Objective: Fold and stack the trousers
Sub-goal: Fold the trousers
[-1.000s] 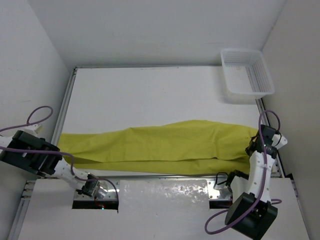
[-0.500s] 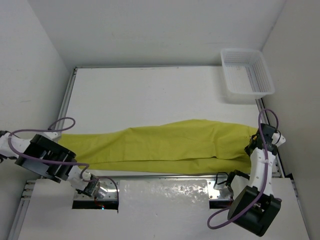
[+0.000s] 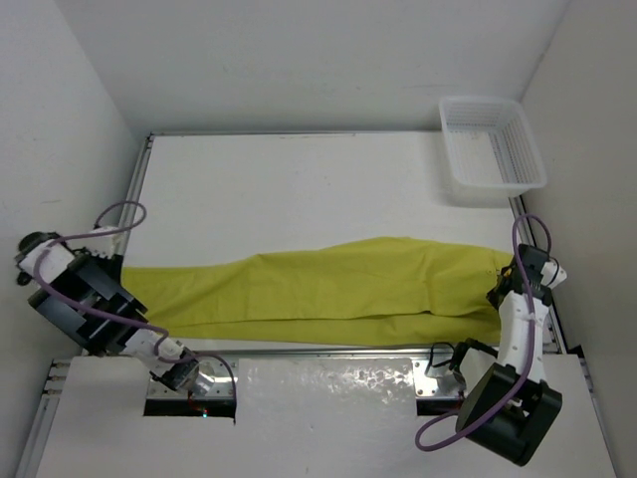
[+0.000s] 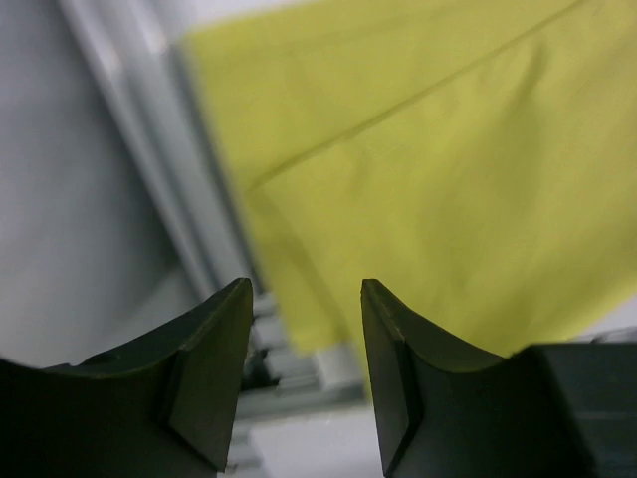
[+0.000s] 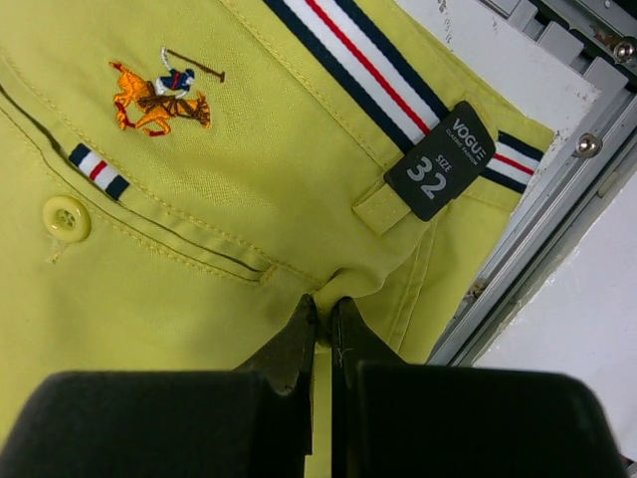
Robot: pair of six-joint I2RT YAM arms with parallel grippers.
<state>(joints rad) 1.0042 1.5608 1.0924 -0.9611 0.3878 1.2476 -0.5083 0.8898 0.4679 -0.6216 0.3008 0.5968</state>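
While right gripper point(image 5: 320, 314) pinches trousers point(image 3: 338, 289) waist, left gripper point(image 4: 304, 299) gapes above hem

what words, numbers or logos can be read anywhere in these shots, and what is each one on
"VOGUE": on the dark rectangular tag on the mustard yellow-green cloth trousers, right wrist view.
"SIZE": same tag.
"32": same tag, in large white digits.
Small line under "VOGUE": too small to read.
Embroidered orange horse-and-rider emblem: a picture only, no words.
Top and left wrist views: no text.
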